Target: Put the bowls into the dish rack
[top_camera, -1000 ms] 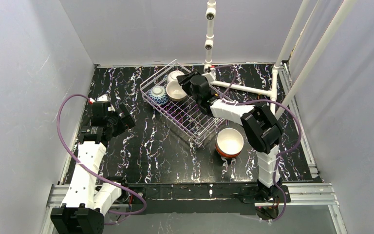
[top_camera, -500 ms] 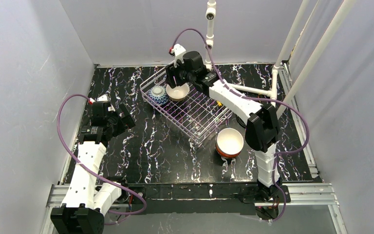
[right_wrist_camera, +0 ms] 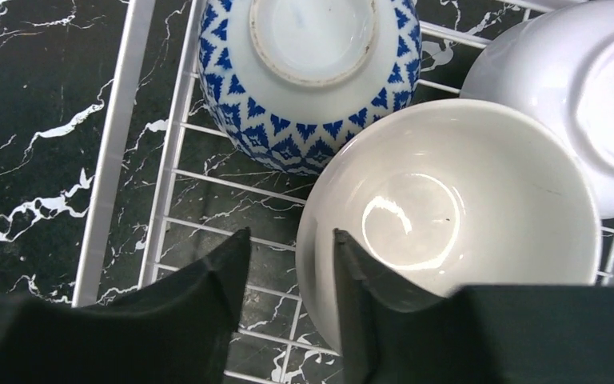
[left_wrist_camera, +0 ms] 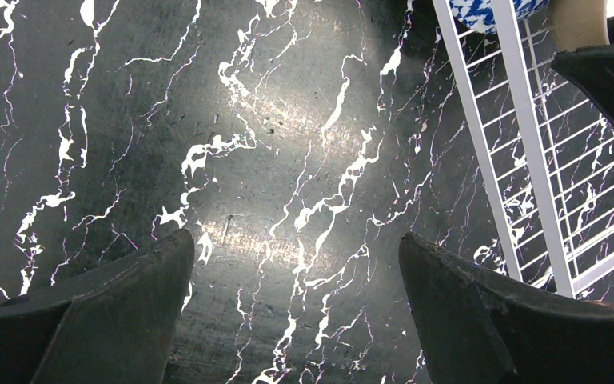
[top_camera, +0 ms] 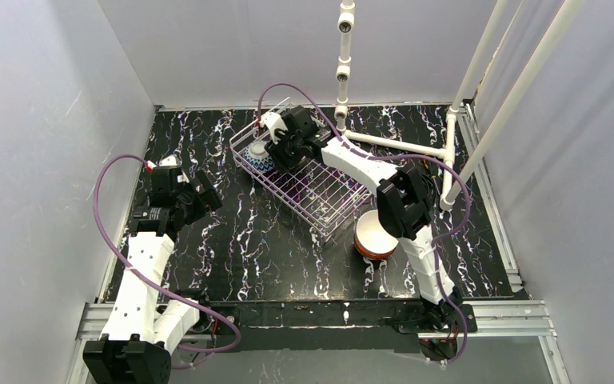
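Rim of glossy cream-white bowl (right_wrist_camera: pixel 448 208) sits between spread fingers (right_wrist_camera: pixel 200 312) of right tool (right_wrist_camera: pixel 289 240).

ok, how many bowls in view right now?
4. Three at the far-left end of the dish rack: blue-patterned bowl, white bowl, upright bowl. One red-orange bowl on the table beside the rack. Others may be hidden.

Your left hand (left_wrist_camera: pixel 294 244) hangs over the black, white-veined worktop (left_wrist_camera: pixel 232 120), its two dark fingers (left_wrist_camera: pixel 104 312) spread wide with nothing between them. At the right you see a corner of the dish rack (left_wrist_camera: pixel 532 144). At the top edge, cut off by the frame, the blue-patterned bowl (left_wrist_camera: pixel 492 10) sits at the rack's rim with the tan bowl (left_wrist_camera: pixel 577 20) just beside it. A black angular part (left_wrist_camera: pixel 608 80) juts over the rack.
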Controlling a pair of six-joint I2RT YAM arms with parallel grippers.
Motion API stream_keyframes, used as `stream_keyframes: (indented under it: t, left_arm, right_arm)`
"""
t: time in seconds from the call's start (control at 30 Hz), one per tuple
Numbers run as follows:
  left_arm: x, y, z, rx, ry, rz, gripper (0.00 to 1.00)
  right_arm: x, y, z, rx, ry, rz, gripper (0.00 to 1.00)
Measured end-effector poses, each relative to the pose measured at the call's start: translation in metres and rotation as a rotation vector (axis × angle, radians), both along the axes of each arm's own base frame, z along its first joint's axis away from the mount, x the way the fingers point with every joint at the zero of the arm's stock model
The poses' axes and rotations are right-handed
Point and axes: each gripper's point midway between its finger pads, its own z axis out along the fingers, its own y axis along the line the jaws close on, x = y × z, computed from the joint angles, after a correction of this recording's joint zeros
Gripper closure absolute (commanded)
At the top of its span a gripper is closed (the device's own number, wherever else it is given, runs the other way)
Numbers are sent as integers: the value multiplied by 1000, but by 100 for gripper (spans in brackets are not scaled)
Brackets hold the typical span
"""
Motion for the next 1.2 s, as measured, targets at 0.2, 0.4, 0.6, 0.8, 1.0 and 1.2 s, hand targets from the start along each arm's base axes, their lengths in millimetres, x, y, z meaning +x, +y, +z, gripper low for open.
stream_keyframes:
  t: [0.2,0.4,0.6,0.8,1.0,1.2]
  left_arm:
    - [0,0,0,0,0,0,2]
    - [0,0,0,1,0,0,2]
    - [0,0,0,-1,0,-1,2]
    - [1,-9,0,-38,-3,-33,2]
    - [11,-25,-8,-118,28,-79,2]
    - [12,-28,-11,-134,32,-82,2]
  right_arm:
    - [4,2,-4,-18,-34,4,99]
    - [10,6,9,-11,-112,-20,99]
    - [-9,-4,19,38,-105,-50,99]
    - [-26,-12,64,275,-67,-216,99]
    - [-8,-12,106,666,23,-546,99]
    - [6,-28,87,933,132,-865,99]
